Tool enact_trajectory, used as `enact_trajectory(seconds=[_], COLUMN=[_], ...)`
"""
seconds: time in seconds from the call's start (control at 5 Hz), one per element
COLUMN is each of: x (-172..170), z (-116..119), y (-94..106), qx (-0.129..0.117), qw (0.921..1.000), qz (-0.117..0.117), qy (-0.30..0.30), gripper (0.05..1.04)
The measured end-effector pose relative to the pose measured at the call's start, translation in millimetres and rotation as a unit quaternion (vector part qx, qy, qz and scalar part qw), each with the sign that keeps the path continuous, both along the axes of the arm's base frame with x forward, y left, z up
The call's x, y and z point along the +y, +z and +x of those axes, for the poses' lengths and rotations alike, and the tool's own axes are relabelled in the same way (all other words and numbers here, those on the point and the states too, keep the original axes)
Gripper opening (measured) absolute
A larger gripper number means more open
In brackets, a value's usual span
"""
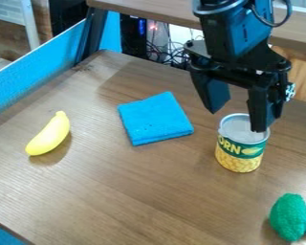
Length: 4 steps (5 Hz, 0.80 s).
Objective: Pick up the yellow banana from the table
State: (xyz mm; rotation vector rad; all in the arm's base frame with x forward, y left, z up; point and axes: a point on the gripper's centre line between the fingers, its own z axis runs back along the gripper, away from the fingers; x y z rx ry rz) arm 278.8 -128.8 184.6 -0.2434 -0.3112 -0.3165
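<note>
The black gripper (237, 120) hangs at the upper right with its two fingers spread apart and nothing between them. Just below and slightly right of it stands an upright can (240, 152) with a green and yellow label; one finger overlaps the can's top in this view, and whether it touches cannot be told. A folded blue cloth (156, 118) lies left of the can. Farther left rests a yellow banana (49, 134). Near the lower right corner is a green broccoli-like toy (289, 217).
The brown wooden table (130, 191) carries all these objects. A blue barrier (37, 79) runs along its left side. Behind the far edge are tangled cables (173, 56) and another wooden surface (156, 10).
</note>
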Motion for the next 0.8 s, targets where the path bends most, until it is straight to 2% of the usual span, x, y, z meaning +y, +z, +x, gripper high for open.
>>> enact_trajectory(seconds=[0.2,0.4,0.8], x=[1,44,47], z=[-1,4,5], y=[-8.8,-26.7,-26.6], qx=[0.012,0.031,0.029], qw=[0.9999,0.9985,0.9984], qz=[0.006,0.016,0.016], qy=[-0.001,0.043,0.046], gripper=[1.009,1.009,1.009])
